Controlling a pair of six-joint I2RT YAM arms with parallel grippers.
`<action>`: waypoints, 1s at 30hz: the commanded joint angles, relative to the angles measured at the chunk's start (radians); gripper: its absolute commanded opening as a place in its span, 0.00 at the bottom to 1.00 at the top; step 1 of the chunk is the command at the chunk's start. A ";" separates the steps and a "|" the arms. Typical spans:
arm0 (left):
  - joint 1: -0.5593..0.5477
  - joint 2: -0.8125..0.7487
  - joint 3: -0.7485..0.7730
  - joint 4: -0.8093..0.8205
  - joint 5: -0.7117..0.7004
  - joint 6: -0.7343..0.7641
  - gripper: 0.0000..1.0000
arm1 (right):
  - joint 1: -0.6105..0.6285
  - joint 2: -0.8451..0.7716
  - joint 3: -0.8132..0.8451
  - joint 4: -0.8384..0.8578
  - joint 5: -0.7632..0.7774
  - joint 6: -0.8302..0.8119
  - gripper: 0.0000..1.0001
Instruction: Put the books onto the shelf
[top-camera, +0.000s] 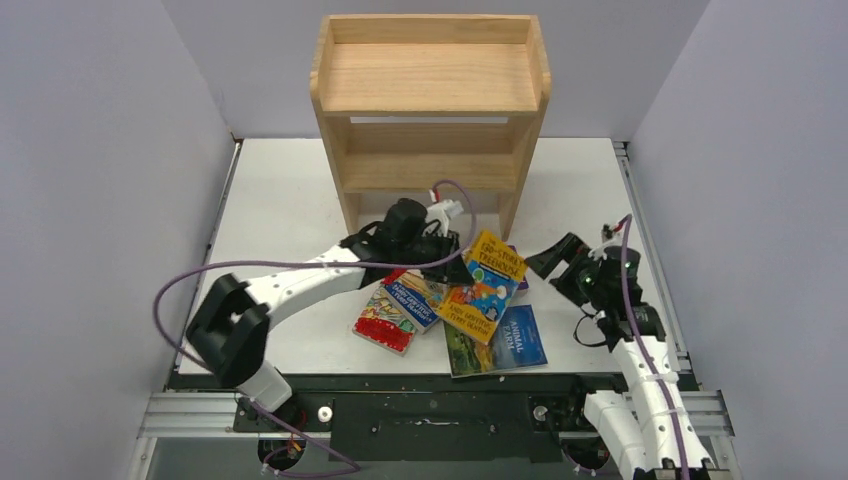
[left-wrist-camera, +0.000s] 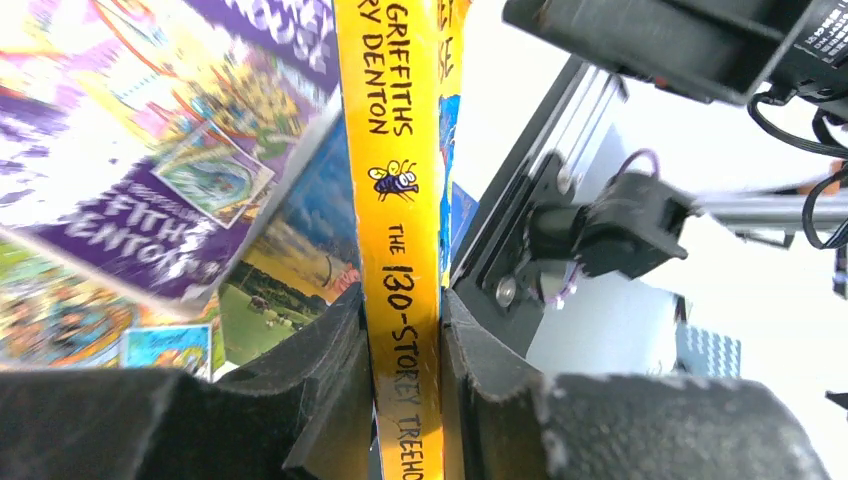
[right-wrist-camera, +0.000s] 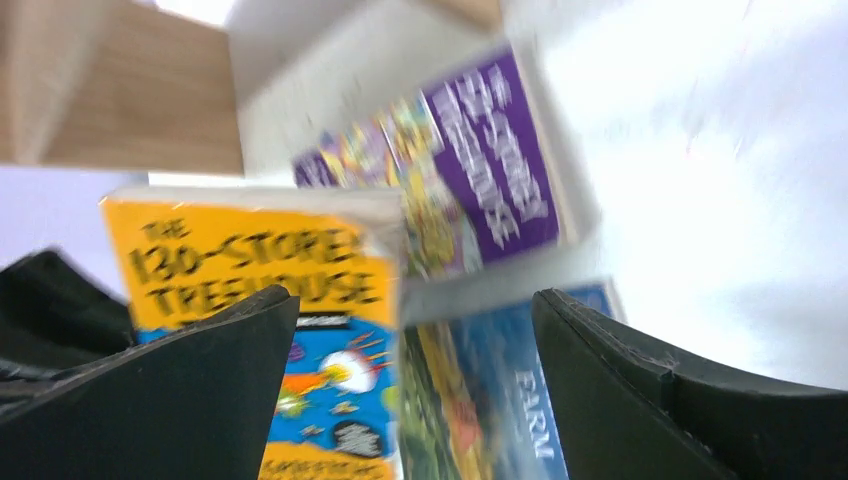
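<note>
here the yellow book (left-wrist-camera: 400, 150) sits pinched in the left end effector (left-wrist-camera: 405, 345) (right end effector (right-wrist-camera: 415, 330) wide).

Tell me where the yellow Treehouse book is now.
Top view: the yellow Treehouse book is right of centre before the shelf, its spine clamped in the left pincer, overlapping the Animal Farm book.

Bright, even lighting, soft shadows in the top view; left wrist view: yellow book (left-wrist-camera: 403, 200) sharp, purple book (left-wrist-camera: 140, 220) blurred; right wrist view motion-blurred throughout, white table (right-wrist-camera: 700, 150) overexposed.
</note>
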 joint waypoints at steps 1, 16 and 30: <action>0.067 -0.297 -0.025 0.021 -0.166 -0.032 0.00 | -0.001 -0.026 0.233 -0.158 0.276 -0.182 0.90; 0.082 -0.769 -0.503 0.742 -0.925 -0.331 0.00 | 0.006 0.171 0.330 0.178 0.232 -0.271 0.90; 0.033 -0.693 -0.567 1.027 -1.184 -0.445 0.00 | -0.087 0.599 0.331 0.763 0.089 0.134 0.90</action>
